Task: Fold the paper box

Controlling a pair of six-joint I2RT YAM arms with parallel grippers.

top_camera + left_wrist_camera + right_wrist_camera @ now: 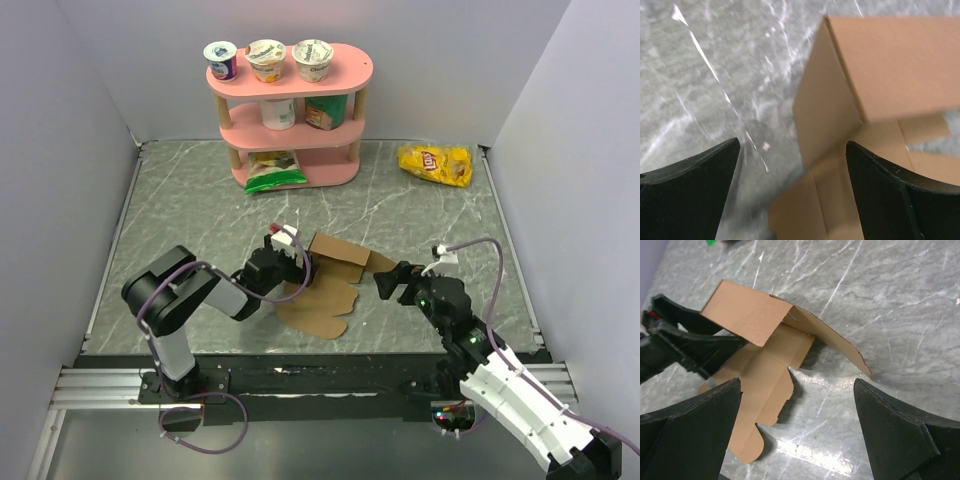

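The plain brown cardboard paper box (325,295), a die-cut sheet with creases and rounded flaps, lies near the middle of the grey-green marbled desk (200,200), between the two arms. It is only partly formed: most of the sheet rests flat on the desk, its rounded flaps towards the near edge, while the far panels stand up from it in a tent-like bend (752,315), one sloping down to the desk on the right. The left pincer (300,262) sits at the left edge of the raised part, its black fingers (695,347) spread wide and released; in its wrist view the upright panel (890,65) stands just ahead of the open jaws without being clamped. The right pincer (385,283) hangs just beside the sheet's right side, likewise fully spread and holding nothing, the cardboard lying apart from its tips in its own wrist view. At the far edge stands a pink three-tier rounded shelf (290,120) carrying yoghurt cups (265,55) and a green bag (273,172), and a yellow chip bag (435,165) lies to its right.
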